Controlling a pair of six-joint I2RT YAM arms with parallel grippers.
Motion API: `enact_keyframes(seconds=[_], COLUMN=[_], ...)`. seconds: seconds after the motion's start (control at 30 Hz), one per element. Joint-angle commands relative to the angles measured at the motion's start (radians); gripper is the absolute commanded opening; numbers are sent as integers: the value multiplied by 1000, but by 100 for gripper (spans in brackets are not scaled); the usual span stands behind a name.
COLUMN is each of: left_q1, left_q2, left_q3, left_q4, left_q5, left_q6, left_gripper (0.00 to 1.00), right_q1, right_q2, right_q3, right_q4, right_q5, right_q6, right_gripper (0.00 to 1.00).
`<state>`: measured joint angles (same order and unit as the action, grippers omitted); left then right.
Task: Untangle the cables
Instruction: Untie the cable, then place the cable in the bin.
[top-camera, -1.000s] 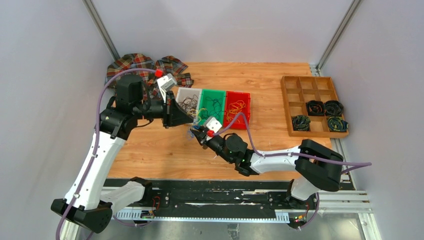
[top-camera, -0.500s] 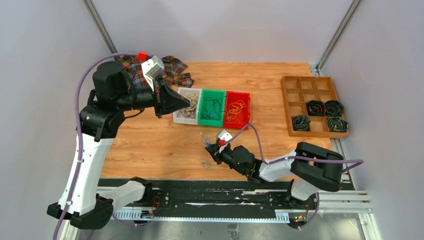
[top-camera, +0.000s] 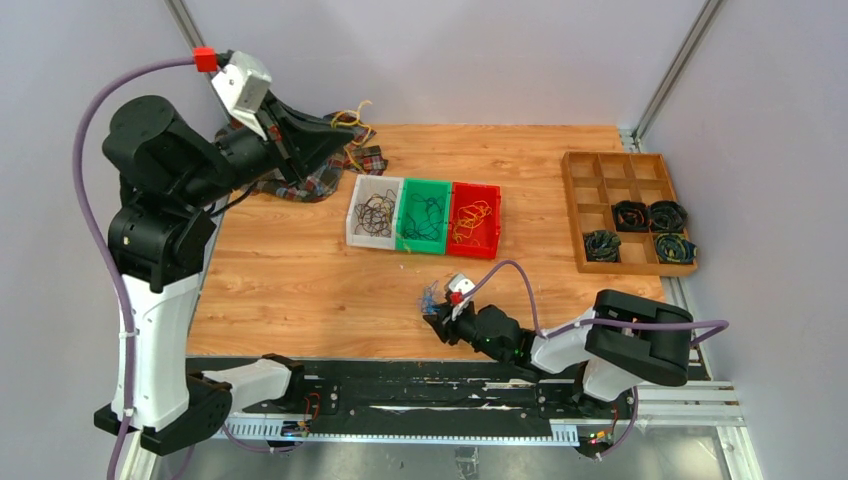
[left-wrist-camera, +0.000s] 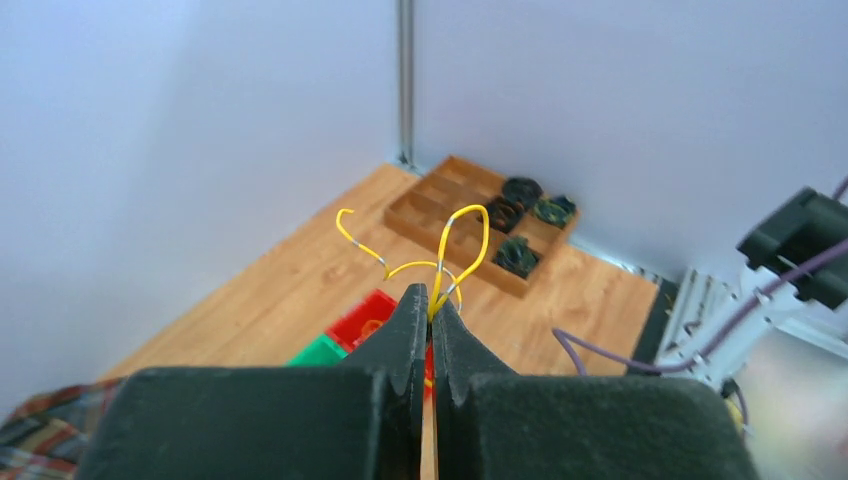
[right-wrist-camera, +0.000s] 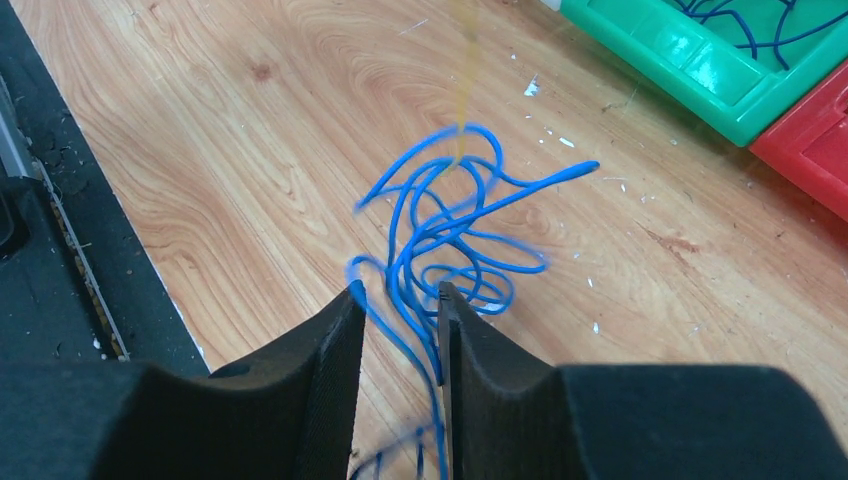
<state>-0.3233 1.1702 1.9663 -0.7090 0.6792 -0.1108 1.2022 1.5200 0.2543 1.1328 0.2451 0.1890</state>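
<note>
**Clump split in two, and both halves are not yet binned.**
On the table (top-camera: 300, 290), the white bin (top-camera: 352, 215), green bin (top-camera: 424, 183) and red bin (top-camera: 476, 187) at mid-table already hold loose wires. The left pincer (left-wrist-camera: 432, 300), high over the far-left corner, clamps the yellow cables (left-wrist-camera: 468, 208). The right pincer (right-wrist-camera: 400, 292), by the near edge, stands part-open around the blue cables (right-wrist-camera: 415, 235). Sorting them looks like what's left.

We see a yellow wire (left-wrist-camera: 462, 235) and blue wires (right-wrist-camera: 440, 230). Beyond lie a white bin (top-camera: 378, 180), a green bin (top-camera: 427, 182) and a red bin (top-camera: 477, 186). The cloth (top-camera: 315, 187) is plaid in red, green and cream. The table (top-camera: 300, 280) shows orange-brown wood grain.
</note>
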Motion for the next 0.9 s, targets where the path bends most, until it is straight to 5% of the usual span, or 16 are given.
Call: enact_keyframes(seconds=[0.0,0.23,0.4,0.5,0.87], left_q1=[-3,-3,-3,-3,-109], left_q2=[10,-26,-16,-14,28], left_q3=[70,74,40,-27,-296], left_q4=[144,340,329,289,252], left_q5=[-137,-262,-185,-152,-159], left_q6=[-27,-33,-61,-68,-76], left_gripper=[0,1,1,1,1], right_q1=[17,17,17,17,-28], right_q2=[-30,2,-32,-167,-579], right_q3=[-21,-25,-39,30,246], right_q4=[-15,-34,-12,-202,-611], right_q5=[20,8,5,28,187], right_q6=[21,31,60,60,-59], right_gripper=[34,34,41,69,71])
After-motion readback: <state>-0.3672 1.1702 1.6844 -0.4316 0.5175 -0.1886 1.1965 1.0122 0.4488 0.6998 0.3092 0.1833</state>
